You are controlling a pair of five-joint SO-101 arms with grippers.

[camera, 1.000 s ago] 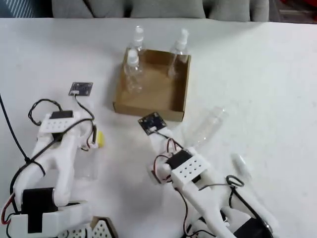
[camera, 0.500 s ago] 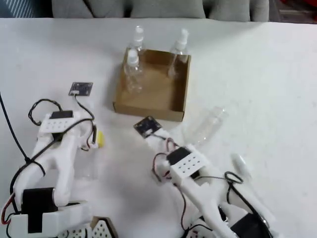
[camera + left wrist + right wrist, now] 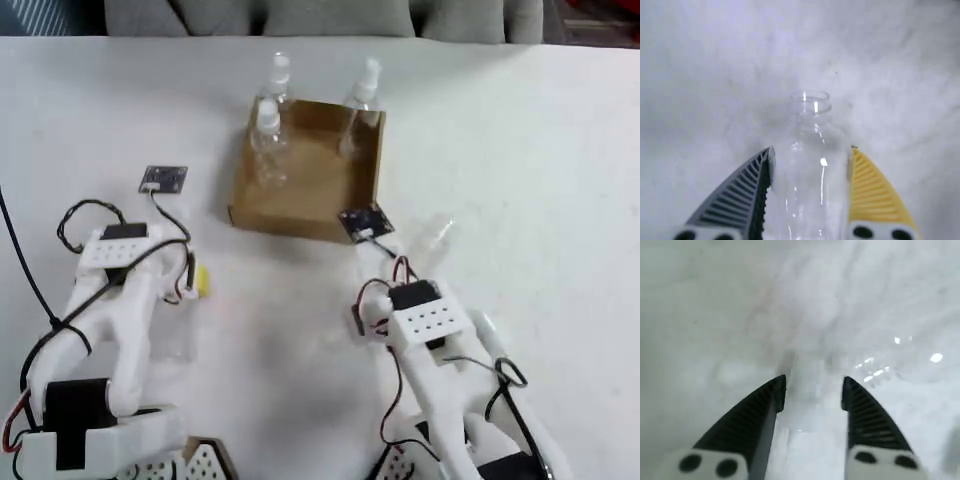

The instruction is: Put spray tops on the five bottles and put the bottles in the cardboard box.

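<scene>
My left gripper point(image 3: 810, 150) is shut on a clear bottle point(image 3: 810, 165) with no top and an open mouth; from above, that bottle point(image 3: 181, 335) lies under the left arm at the table's left. My right gripper point(image 3: 812, 382) is open just above the white table, with something pale and blurred between its fingers. Glints of a clear bottle point(image 3: 897, 365) show beside it. From above, this topless bottle point(image 3: 433, 236) lies on its side right of the cardboard box point(image 3: 305, 200), partly under the right arm. A loose spray top point(image 3: 487, 326) lies beside that arm.
Three bottles with spray tops stand at the box: one point(image 3: 265, 135) inside at its left, one point(image 3: 361, 100) at its far right corner, one point(image 3: 277, 75) in its far left corner. Open table lies to the right and far left.
The right arm has swung to the right, from the box's front edge toward the lying bottle. The left arm and its bottle have not moved.
</scene>
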